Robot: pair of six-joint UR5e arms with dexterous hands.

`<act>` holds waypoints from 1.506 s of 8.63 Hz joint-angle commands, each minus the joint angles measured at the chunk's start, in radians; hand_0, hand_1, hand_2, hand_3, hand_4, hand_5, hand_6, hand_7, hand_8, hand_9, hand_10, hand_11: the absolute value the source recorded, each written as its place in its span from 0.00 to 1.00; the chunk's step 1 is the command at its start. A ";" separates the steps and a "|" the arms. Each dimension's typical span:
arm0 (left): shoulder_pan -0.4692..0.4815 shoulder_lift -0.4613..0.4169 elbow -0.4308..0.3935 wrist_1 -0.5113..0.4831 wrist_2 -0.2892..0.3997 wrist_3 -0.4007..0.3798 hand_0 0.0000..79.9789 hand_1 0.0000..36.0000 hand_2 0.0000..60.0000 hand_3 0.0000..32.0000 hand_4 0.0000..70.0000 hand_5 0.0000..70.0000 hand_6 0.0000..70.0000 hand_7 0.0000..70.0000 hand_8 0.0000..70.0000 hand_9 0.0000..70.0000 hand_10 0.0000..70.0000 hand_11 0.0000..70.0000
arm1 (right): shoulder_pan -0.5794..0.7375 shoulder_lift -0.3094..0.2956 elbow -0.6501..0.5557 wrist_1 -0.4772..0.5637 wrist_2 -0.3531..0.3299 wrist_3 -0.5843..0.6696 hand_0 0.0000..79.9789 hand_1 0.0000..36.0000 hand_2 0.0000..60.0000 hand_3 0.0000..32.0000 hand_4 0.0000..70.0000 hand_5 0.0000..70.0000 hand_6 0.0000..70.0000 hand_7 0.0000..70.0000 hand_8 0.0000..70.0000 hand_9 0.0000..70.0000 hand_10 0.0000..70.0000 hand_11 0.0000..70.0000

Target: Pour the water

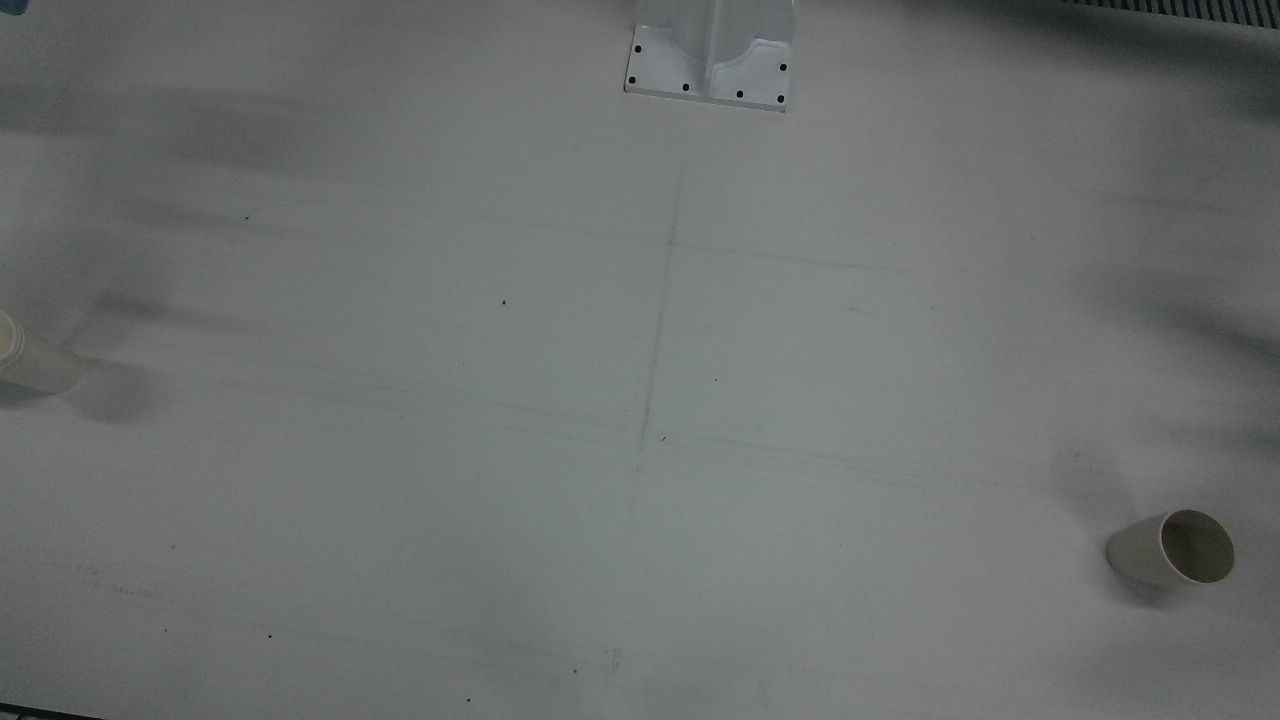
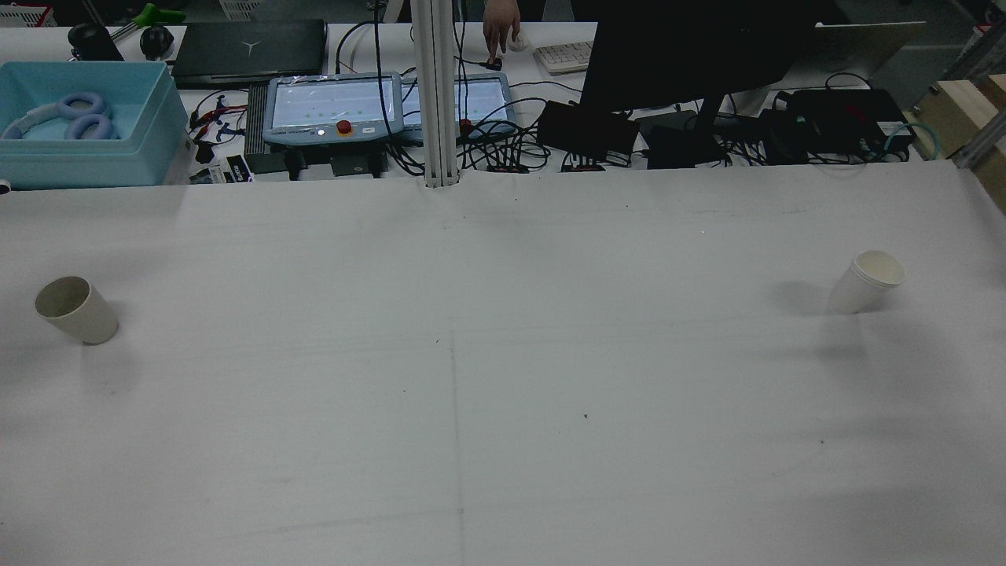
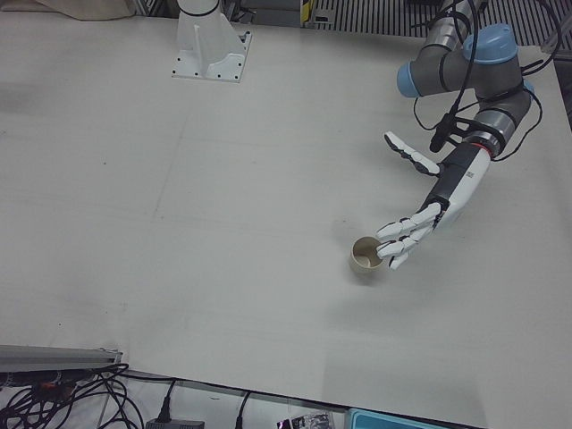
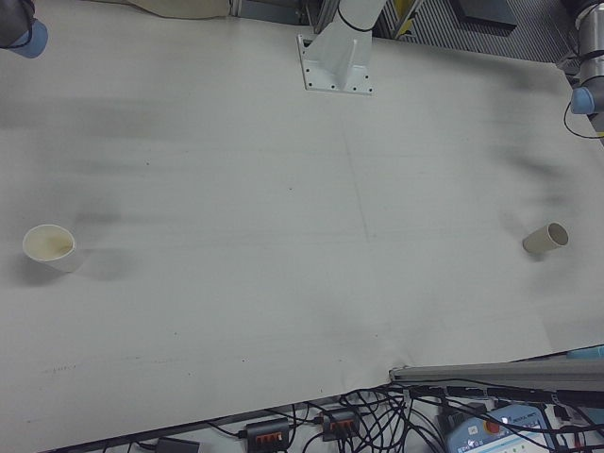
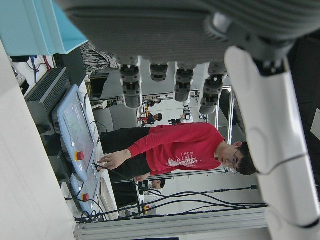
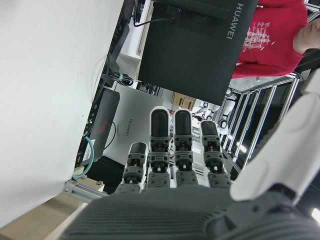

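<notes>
Two paper cups stand far apart on the white table. The beige cup (image 2: 76, 309) (image 1: 1172, 548) (image 3: 365, 256) is on my left side and looks empty. The white cup (image 2: 867, 281) (image 1: 30, 358) (image 4: 49, 247) is on my right side, and its inside looks yellowish. My left hand (image 3: 427, 207) (image 5: 170, 75) is open, with its fingers spread and nothing in them. In the left-front view its fingertips show just beside the beige cup's rim, while the rear and front views show no hand at that cup. My right hand (image 6: 175, 165) is open and holds nothing; only its own view shows it.
The white pedestal base (image 1: 710, 62) stands mid-table on the robot's side. Beyond the operators' edge are teach pendants (image 2: 338, 106), cables, a monitor (image 2: 692, 47), a light blue box (image 2: 78, 118) and a person's hand (image 2: 499, 31). A person in red shows in both hand views.
</notes>
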 commanded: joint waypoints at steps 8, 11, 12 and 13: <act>0.028 -0.042 0.310 -0.197 0.018 0.254 0.75 0.38 0.00 0.00 0.12 0.00 0.00 0.04 0.02 0.00 0.00 0.04 | -0.041 0.013 -0.008 0.013 -0.005 -0.021 0.57 0.13 0.06 0.00 0.40 0.27 0.45 0.55 0.43 0.60 0.14 0.21; 0.071 -0.065 0.344 -0.211 0.010 0.352 0.74 0.36 0.00 0.00 0.14 0.00 0.00 0.02 0.01 0.00 0.00 0.02 | -0.045 0.015 -0.011 0.013 -0.005 -0.039 0.57 0.13 0.09 0.00 0.40 0.27 0.47 0.56 0.44 0.62 0.16 0.23; 0.107 -0.083 0.364 -0.206 0.004 0.366 0.75 0.35 0.00 0.00 0.15 0.00 0.00 0.02 0.01 0.00 0.00 0.02 | -0.047 0.015 -0.011 0.013 -0.003 -0.044 0.57 0.13 0.07 0.00 0.40 0.26 0.46 0.56 0.44 0.61 0.16 0.23; 0.114 -0.103 0.382 -0.205 0.004 0.395 0.74 0.35 0.00 0.00 0.15 0.00 0.00 0.02 0.01 0.00 0.00 0.01 | -0.048 0.015 -0.011 0.013 -0.003 -0.044 0.55 0.10 0.07 0.00 0.40 0.26 0.46 0.55 0.44 0.61 0.16 0.23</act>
